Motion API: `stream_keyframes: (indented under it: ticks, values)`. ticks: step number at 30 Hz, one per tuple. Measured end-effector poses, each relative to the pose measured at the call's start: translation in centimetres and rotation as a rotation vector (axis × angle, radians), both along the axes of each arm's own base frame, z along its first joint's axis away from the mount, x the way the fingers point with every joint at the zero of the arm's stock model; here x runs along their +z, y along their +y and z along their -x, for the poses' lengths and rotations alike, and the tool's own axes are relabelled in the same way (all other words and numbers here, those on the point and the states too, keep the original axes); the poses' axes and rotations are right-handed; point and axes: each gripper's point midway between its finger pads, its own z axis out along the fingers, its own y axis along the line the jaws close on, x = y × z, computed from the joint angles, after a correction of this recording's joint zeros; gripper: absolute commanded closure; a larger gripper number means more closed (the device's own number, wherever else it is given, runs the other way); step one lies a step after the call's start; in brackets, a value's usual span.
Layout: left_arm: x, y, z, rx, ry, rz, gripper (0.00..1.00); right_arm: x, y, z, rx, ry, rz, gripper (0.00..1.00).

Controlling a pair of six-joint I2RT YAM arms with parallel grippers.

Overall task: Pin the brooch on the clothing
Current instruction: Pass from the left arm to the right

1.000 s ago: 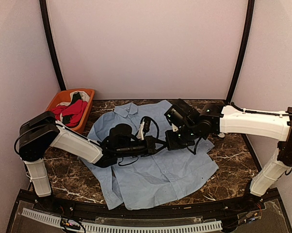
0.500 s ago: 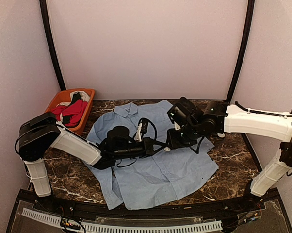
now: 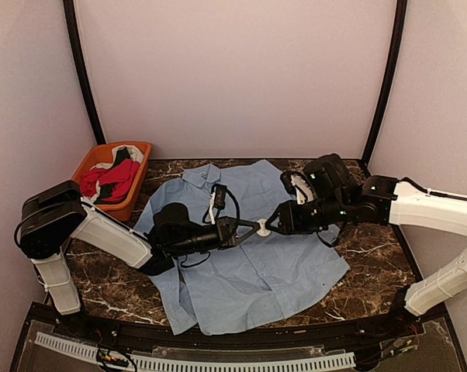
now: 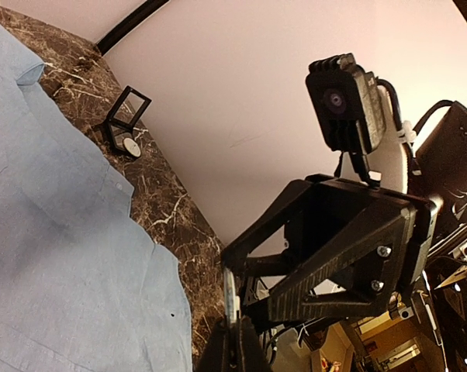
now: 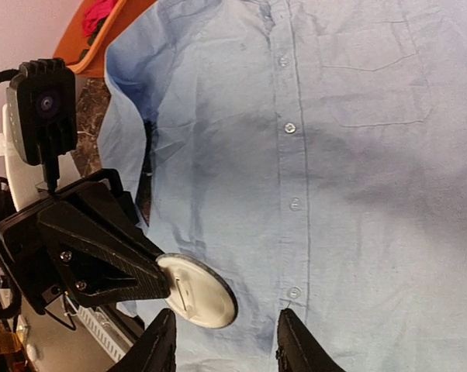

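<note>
The clothing, a light blue button-up shirt [image 3: 249, 267], lies spread flat on the marble table [image 3: 373, 248], front placket up [image 5: 334, 155]. The brooch [image 3: 262, 227] is a round white disc held a little above the shirt. My left gripper [image 3: 251, 227] is shut on its edge. In the right wrist view the brooch [image 5: 196, 291] shows its back with the pin, the left gripper [image 5: 109, 256] clamped on its left side. My right gripper [image 5: 226, 345] stands open, its fingers short of the disc and apart from it. In the left wrist view the brooch [image 4: 231, 298] is edge-on.
An orange basket [image 3: 144, 151] with red, black and white garments stands at the back left. A small black display stand [image 4: 125, 124] sits on the marble beyond the shirt's edge. The table's front edge runs close below the shirt's hem.
My right gripper has opened, let go of the brooch and risen a little. The left gripper keeps hold of the brooch, which now shows between the two grippers.
</note>
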Motion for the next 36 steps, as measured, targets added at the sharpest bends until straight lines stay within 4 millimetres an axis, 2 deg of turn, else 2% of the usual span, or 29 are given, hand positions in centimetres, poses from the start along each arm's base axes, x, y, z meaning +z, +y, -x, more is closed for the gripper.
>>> stream_keyframes:
  ticks: [9,15,20,27,31,36]
  values:
    - [2.1,0.3,0.6,-0.018,-0.056,0.083,0.99,0.8,2.9,1.3,0.12,0.014,-0.172,0.63]
    - [2.9,0.4,1.0,-0.04,-0.07,0.115,0.99,2.3,2.8,1.2,0.131,-0.022,-0.21,0.64]
    - [2.2,0.6,1.5,-0.057,-0.056,0.105,0.99,3.5,2.0,0.5,0.123,-0.06,-0.23,0.67]
    - [2.1,0.7,1.6,-0.064,-0.043,0.106,0.99,3.3,2.3,1.0,0.174,-0.056,-0.229,0.7]
    - [2.1,0.7,1.7,-0.068,-0.04,0.107,0.99,2.4,2.6,1.3,0.204,-0.036,-0.211,0.75]
    - [2.0,0.7,1.8,-0.07,-0.036,0.106,0.99,2.1,2.6,1.5,0.223,-0.033,-0.201,0.76]
